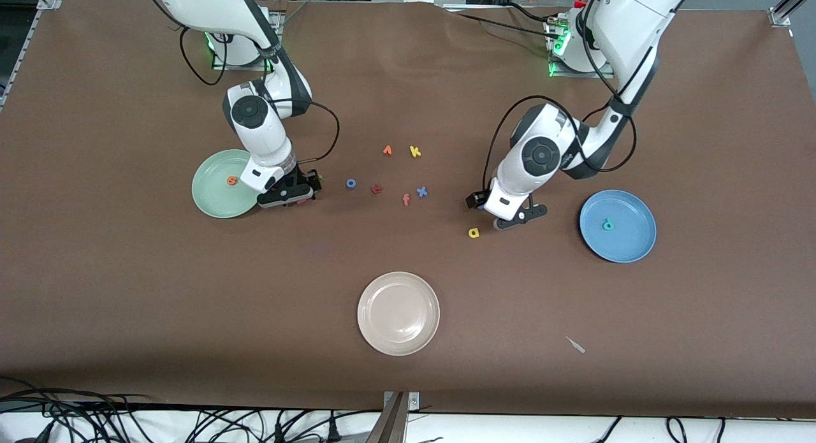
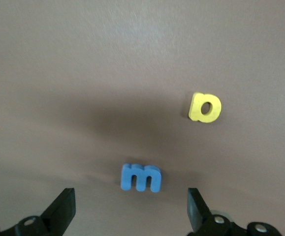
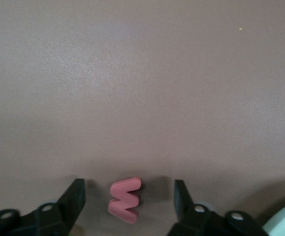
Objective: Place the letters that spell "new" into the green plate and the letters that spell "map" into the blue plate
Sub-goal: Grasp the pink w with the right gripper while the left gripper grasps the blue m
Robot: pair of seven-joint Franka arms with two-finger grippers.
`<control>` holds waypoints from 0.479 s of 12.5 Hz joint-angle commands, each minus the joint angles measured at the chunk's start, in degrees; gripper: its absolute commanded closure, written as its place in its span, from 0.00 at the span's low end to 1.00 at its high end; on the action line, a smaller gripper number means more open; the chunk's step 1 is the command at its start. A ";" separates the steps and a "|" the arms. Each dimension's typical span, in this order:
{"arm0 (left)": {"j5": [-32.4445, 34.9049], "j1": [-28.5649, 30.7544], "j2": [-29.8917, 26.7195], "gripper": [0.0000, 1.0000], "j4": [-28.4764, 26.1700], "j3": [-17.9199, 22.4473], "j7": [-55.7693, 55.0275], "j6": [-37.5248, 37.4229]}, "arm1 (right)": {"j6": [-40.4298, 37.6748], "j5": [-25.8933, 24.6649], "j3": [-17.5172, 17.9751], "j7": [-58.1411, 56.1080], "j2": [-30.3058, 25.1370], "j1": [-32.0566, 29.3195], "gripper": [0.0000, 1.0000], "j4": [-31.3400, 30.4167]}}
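My right gripper [image 1: 290,193] is down at the table beside the green plate [image 1: 210,201], toward the table's middle. Its jaws are open around the salmon-red w [image 3: 125,200], with a gap on each side. The orange e [image 1: 232,180] lies in the green plate. My left gripper [image 1: 513,218] is low over the table between the yellow a [image 1: 473,232] and the blue plate [image 1: 631,245]. It is open, and the blue m [image 2: 141,177] lies flat just ahead of its fingertips [image 2: 63,206]. The yellow a [image 2: 205,107] lies a little past the m. The teal p [image 1: 607,224] is in the blue plate.
Loose letters lie mid-table between the arms: an orange one [image 1: 387,150], yellow k [image 1: 415,151], blue o [image 1: 350,183], a dark red one [image 1: 377,188], salmon f [image 1: 406,199], blue x [image 1: 421,191]. A beige plate [image 1: 398,313] sits nearer the front camera. A small white sliver [image 1: 575,345] lies near it.
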 commanded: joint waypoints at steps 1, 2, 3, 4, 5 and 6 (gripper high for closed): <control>3.75 -1.41 0.99 0.00 -0.22 0.35 -5.80 2.13 | 0.54 0.35 0.02 0.60 0.49 0.42 0.56 0.44; 5.25 -2.03 1.25 0.00 -0.04 0.35 -7.21 2.13 | 0.54 0.35 0.02 0.60 0.58 0.42 0.68 0.35; 7.26 -2.30 1.43 0.00 -0.04 0.35 -7.75 2.22 | 0.37 0.35 0.02 0.60 0.58 0.42 0.78 0.17; 9.46 -2.39 2.13 0.01 -0.04 0.44 -8.02 2.22 | 0.11 0.35 0.02 0.60 0.58 0.42 0.81 0.08; 11.39 -2.47 2.74 0.02 -0.04 0.44 -8.19 2.31 | 0.10 0.35 0.02 0.51 0.58 0.42 0.82 0.08; 12.81 -2.47 2.92 0.11 -0.13 0.35 -8.89 3.00 | 0.10 0.35 0.02 0.43 0.23 0.42 0.84 0.08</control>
